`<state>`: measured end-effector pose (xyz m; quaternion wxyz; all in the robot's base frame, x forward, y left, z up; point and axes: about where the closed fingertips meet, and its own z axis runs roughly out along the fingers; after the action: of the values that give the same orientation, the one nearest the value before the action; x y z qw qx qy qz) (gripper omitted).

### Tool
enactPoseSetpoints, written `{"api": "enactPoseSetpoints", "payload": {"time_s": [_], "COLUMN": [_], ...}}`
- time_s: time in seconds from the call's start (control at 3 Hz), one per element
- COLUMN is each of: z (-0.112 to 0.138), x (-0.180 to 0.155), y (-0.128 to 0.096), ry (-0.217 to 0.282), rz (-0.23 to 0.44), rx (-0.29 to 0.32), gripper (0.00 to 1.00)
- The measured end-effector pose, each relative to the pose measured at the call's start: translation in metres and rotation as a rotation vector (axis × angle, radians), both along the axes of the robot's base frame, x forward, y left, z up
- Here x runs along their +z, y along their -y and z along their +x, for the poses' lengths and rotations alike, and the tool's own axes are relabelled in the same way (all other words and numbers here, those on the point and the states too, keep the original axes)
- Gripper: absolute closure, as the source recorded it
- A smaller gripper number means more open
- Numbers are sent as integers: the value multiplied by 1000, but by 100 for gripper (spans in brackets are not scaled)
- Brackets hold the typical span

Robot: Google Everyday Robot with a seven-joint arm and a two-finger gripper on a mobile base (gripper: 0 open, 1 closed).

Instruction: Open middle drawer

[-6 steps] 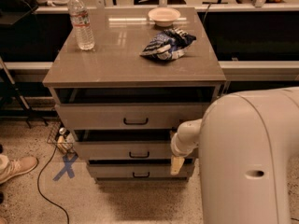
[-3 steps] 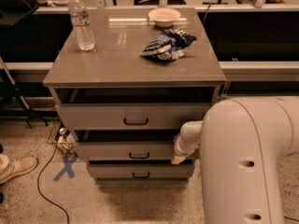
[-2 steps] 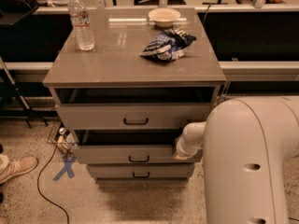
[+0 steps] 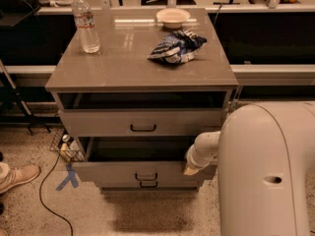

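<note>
The middle drawer (image 4: 113,171) is a grey-beige panel with a small black bar handle (image 4: 146,176). It stands pulled out from the cabinet, with a dark gap above its front. My gripper (image 4: 191,168) is at the right end of that drawer's front, at its top edge, on the end of my white arm (image 4: 206,145). My white body (image 4: 268,176) fills the lower right and hides the cabinet's right side. The taller top drawer (image 4: 98,123) is slightly out above. The thin bottom drawer (image 4: 147,184) sits just below and behind the middle one.
On the cabinet top (image 4: 113,68) stand a water bottle (image 4: 85,23), a beige bowl (image 4: 173,16) and a blue-white bag (image 4: 176,46). On the floor to the left are a wire basket (image 4: 67,146), a blue tape cross (image 4: 67,178), a black cable (image 4: 47,191) and a shoe (image 4: 17,176).
The middle drawer has slid out toward me, and the dark gap above its front has widened. My gripper has moved with the drawer's right end.
</note>
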<state>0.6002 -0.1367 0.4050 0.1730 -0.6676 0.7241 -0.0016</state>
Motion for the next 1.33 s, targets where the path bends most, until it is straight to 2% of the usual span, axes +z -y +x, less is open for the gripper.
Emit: {"api": "enactPoseSetpoints", "payload": {"time_s": [0.67,1.0,1.33], "z": [-7,-21,-20], "x": [-6,-3,-3], "y": [1,5,5], "ry": [-19,-13,-13], "rz": [0,18,18], "rx": [10,-2,-2], "gripper": [100,100,100]}}
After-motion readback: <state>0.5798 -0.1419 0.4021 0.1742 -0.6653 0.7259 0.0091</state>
